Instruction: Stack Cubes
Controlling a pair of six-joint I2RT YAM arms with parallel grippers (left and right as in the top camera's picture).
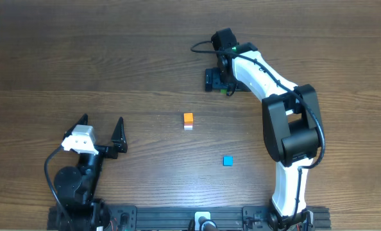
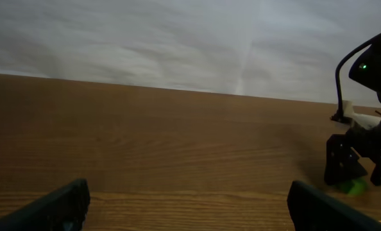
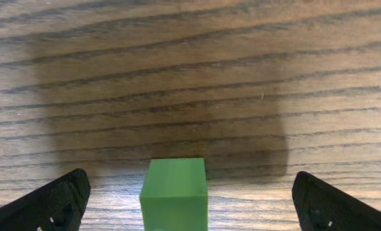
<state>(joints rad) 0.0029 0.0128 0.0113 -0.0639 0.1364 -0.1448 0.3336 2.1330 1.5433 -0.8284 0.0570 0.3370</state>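
The right gripper (image 1: 215, 79) is spread wide, straddling the green cube (image 3: 174, 189) at one o'clock from the orange cube (image 1: 188, 117). I'd centre it, sink lower, then close squarely on the flat faces.

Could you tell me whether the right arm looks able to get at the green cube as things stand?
Probably yes: its open end effector straddles the green cube, with bare table around it.
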